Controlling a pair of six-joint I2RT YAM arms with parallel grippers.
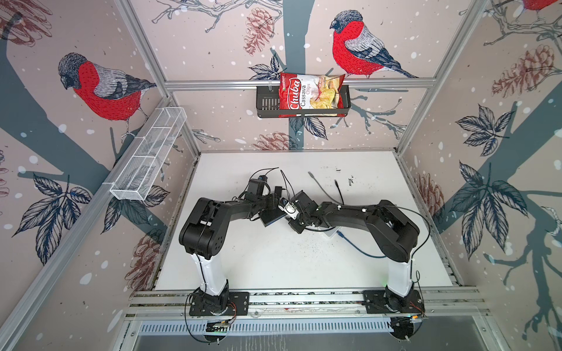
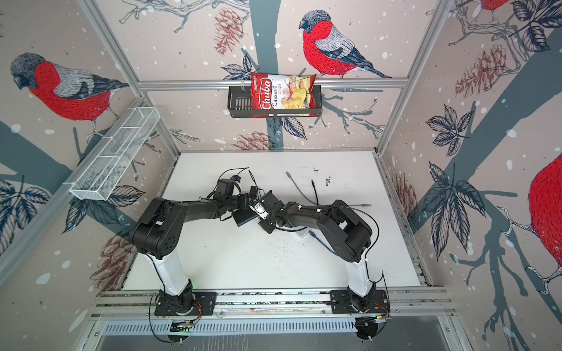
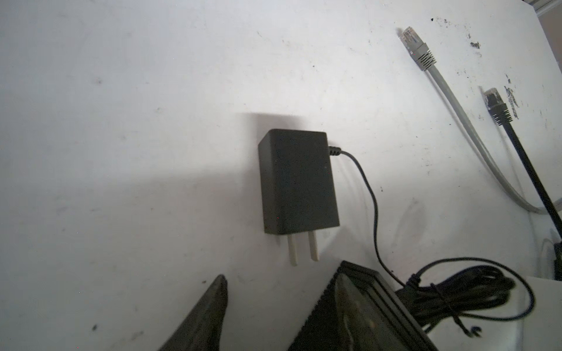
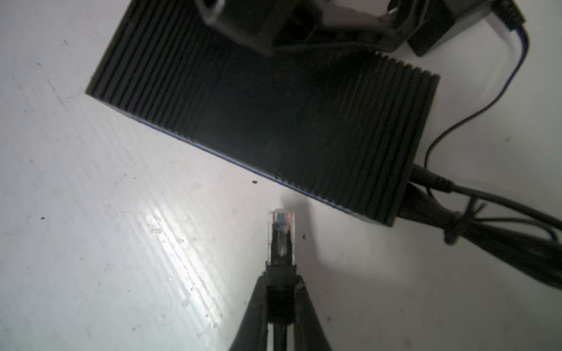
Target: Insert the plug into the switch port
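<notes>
The right gripper (image 4: 280,282), at the lower centre of its wrist view, is closed narrowly on the black boot of the clear, boxy plastic plug (image 4: 281,231). The plug's tip stands just short of the blue-trimmed long edge of the black, ribbed, rectangular switch (image 4: 258,115), with a strip of scuffed white table (image 4: 121,243) between them. Bare table fills the frame's left. The left gripper (image 3: 282,291) has its jaws parted at the lower edge of its wrist view, beside the switch's corner; I cannot tell whether it grips anything. A matte black adapter block (image 3: 298,182) with two pale prongs lies mid-frame.
</notes>
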